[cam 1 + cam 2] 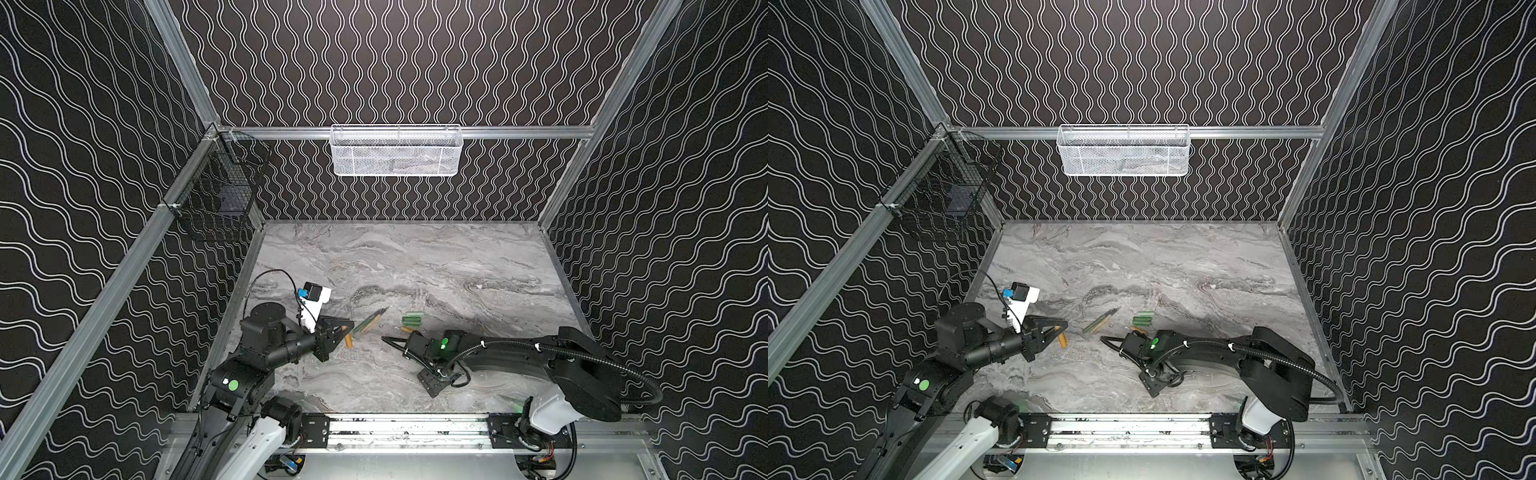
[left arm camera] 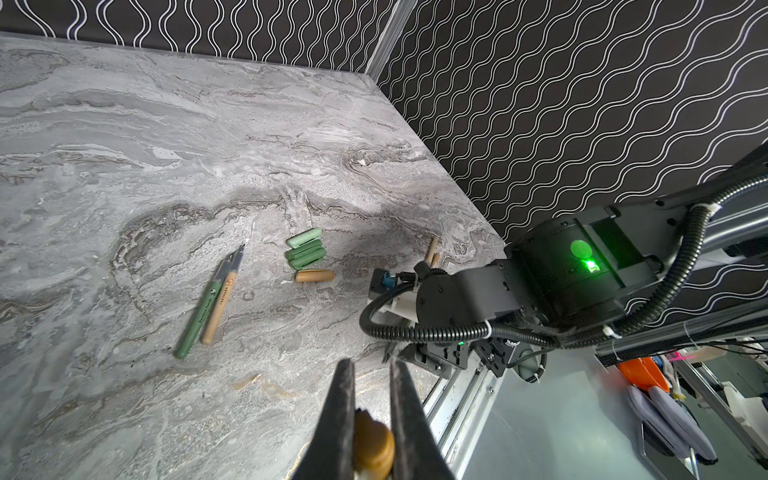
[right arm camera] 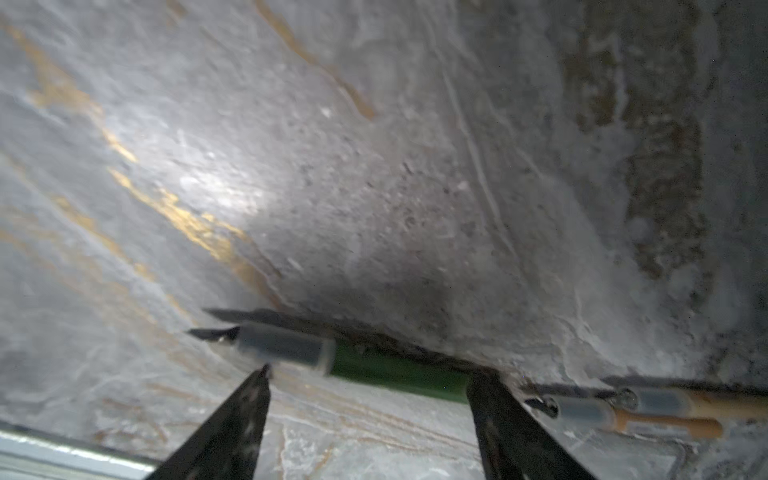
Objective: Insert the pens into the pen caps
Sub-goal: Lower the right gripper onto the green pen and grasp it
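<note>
Right hand (image 3: 371,376): stood wide, empty | green pen (image 3: 399,372): low in frame, just beyond it, long axis ran across the jaw gap, not along | left hand (image 2: 372,365): held orange cap (image 2: 374,446)

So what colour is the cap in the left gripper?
Orange-tan. The cap, clamped in the left gripper, shows best in the left wrist view.

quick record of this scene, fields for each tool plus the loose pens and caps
left tool: shut on orange cap
right tool: open, green pen lying at its tips
green caps: side by side on table
loose orange cap: beside green caps
pen pair: green and tan, side by side, uncapped
</note>
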Controlling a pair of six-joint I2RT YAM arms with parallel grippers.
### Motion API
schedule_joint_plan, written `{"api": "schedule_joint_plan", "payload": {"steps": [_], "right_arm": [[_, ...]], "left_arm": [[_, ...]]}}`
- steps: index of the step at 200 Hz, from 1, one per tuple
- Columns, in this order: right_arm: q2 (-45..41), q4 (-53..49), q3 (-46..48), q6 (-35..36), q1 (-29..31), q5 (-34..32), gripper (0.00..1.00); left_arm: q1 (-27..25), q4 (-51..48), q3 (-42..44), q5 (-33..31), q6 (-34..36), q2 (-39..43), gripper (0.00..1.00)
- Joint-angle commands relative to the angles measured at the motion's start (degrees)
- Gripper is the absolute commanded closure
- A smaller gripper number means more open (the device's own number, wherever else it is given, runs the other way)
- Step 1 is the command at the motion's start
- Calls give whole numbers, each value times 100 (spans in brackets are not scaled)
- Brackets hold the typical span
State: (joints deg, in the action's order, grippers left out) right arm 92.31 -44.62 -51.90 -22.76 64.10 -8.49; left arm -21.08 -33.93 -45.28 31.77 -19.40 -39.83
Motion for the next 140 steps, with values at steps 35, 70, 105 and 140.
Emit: {"api": "schedule_joint_plan", "payload": {"steps": [35,70,105,140], "right_arm": [[382,115,-224,671,-476,787,25],[472,112,-283,782,-643,873,33],[694,44,-299,741,-719,901,49],[694,196,-259,584,-724,1010,66]], "left_arm": [[16,186,2,61,42,-29,100],[20,179,14,-2,25,26,100],[30,168,5,-11,34,15,100],[60,185,18,-2,30,19,100]]}}
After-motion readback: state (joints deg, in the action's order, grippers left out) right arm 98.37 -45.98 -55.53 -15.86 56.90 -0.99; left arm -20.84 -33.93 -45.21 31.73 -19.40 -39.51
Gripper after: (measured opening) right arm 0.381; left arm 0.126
